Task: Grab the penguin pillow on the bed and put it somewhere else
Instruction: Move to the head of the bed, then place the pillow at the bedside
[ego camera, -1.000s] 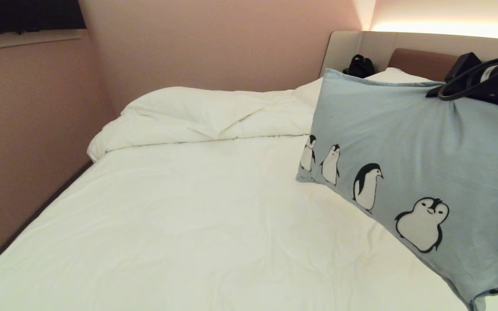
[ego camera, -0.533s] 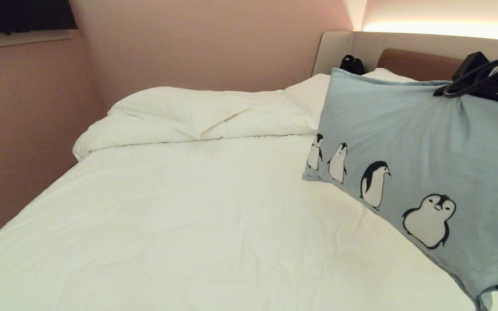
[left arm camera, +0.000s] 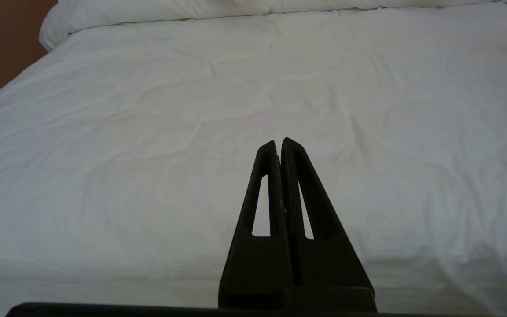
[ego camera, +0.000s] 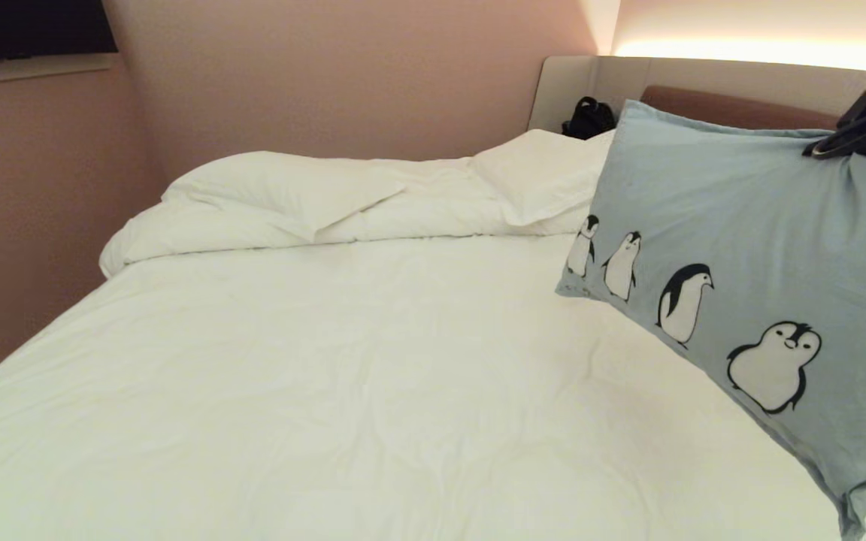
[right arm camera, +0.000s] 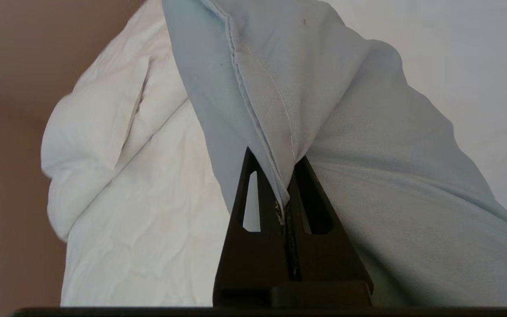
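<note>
One pincer does the work here. The right pincer [right arm camera: 286, 202] is pinched tight on the top edge of the penguin pillow [ego camera: 741, 248], which hangs over the right side of the bed [ego camera: 343, 376]. Its low corner looks like it brushes the white sheet. To do this well, I think the arm should keep its squeeze, lift a little so the pillow does not drag, and move slowly so it does not swing. The left pincer [left arm camera: 280, 145] waits over the bed, fingers together, holding nothing. The pillow's right side is cut off, and the small dark thing [ego camera: 588, 118] by the headboard is hard to make out.
</note>
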Tool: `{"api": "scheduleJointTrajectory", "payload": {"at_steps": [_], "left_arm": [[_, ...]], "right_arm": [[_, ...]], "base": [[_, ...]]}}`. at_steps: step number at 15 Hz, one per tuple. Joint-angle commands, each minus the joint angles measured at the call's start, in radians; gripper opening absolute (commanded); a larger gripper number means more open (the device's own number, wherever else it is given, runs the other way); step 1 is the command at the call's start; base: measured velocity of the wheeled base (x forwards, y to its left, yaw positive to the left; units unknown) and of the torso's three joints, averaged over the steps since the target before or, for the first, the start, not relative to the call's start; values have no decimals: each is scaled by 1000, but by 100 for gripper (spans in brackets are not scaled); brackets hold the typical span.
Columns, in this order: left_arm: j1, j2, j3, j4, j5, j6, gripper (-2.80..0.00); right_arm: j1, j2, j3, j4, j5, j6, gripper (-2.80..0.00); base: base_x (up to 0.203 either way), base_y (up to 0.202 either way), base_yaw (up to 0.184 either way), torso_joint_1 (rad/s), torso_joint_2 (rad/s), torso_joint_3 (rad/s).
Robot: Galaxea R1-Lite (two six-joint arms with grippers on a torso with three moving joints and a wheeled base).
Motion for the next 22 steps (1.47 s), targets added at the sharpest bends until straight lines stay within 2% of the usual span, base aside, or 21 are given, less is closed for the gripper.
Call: {"api": "scheduleJointTrajectory", "payload": {"at_steps": [1,2,4,9,16,18,22], "left_arm": [[0,0,0,0,1,0,-280],[0,0,0,0,1,0,-280],[0,0,0,0,1,0,-280],[0,0,0,0,1,0,-280],[0,0,0,2,1,-1,-280],[0,0,0,2,2,-1,-280],[0,0,0,2,1,-1,-280]], "right_arm": [[-38,2,2,-19,53,4,-280],[-63,1,2,-22,95,6,-280],[-90,6,5,-23,121,9,-280],[-119,32,-2,-32,122,9,-280],[-230,145,-4,-189,134,18,-280],[-271,179,-14,-243,179,69,-280],[-329,266,-76,-251,337,212,-280]], "base": [[0,-194,2,7,4,-1],[0,-195,3,2,2,2],[0,-193,1,-3,4,3],[0,-193,-1,1,2,3],[0,-168,0,4,4,3],[0,0,0,0,0,0],[0,0,0,0,0,0]]}}
